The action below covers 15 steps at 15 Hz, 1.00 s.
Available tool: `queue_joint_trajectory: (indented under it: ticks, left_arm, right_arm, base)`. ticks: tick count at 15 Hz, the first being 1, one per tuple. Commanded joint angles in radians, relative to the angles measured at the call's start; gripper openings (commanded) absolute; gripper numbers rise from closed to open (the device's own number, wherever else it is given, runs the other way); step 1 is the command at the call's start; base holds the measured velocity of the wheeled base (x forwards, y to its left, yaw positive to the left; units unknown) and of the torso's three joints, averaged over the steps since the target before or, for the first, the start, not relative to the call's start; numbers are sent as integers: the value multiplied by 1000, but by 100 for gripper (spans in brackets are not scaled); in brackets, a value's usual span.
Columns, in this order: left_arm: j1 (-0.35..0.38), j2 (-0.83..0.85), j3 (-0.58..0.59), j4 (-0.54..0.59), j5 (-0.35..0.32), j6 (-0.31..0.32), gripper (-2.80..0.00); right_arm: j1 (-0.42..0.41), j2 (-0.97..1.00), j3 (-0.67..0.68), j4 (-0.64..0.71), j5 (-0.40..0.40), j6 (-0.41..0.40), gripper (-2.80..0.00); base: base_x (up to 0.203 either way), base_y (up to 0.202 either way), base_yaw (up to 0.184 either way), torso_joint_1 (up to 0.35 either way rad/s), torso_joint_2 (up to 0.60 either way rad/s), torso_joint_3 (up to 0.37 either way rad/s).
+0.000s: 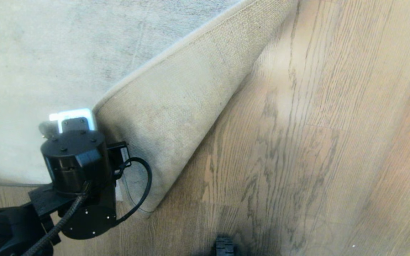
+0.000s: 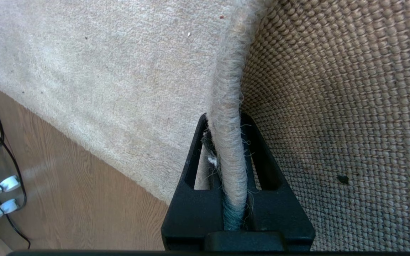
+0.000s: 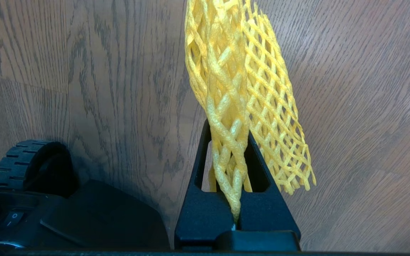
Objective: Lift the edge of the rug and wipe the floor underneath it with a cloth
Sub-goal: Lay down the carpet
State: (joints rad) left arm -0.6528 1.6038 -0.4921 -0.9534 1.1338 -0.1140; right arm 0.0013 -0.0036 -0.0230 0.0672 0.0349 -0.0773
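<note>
Head view, going left to right: the pale grey rug lies flat at the upper left, and the left arm comes in at the lower left, its left tool (image 1: 70,122) at the rounded corner of the rug edge (image 1: 176,117). That corner is folded back over the rug, so its beige woven backing faces up as a long wedge running to the top of the view. Right of it, the floor (image 1: 315,142) of brown wood-grain planks lies bare.

Left wrist view shows the left tool (image 2: 226,156) clamped on the bound border of the rug edge (image 2: 226,89), pile on one side, backing on the other.

Right wrist view shows the right tool (image 3: 230,177) closed on the cloth (image 3: 247,81), a yellow mesh hanging above the floor (image 3: 361,106), beside the robot's black base (image 3: 66,213) and wheel (image 3: 30,161).
</note>
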Motion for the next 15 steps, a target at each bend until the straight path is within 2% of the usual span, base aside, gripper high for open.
queue_joint_trajectory:
  ticks: [1,12,15]
  left_arm:
    - [-1,5,4,-5,7,-1,-280]
    - [-9,4,7,-5,7,-3,-280]
    - [-17,5,9,-4,27,0,-280]
  right_arm:
    - [0,4,0,0,0,-1,-280]
    - [0,4,0,0,0,-1,-280]
    - [0,4,1,0,0,-1,-280]
  base:
    - [0,0,0,0,0,0]
    - [0,0,0,0,0,0]
    - [0,0,0,0,0,0]
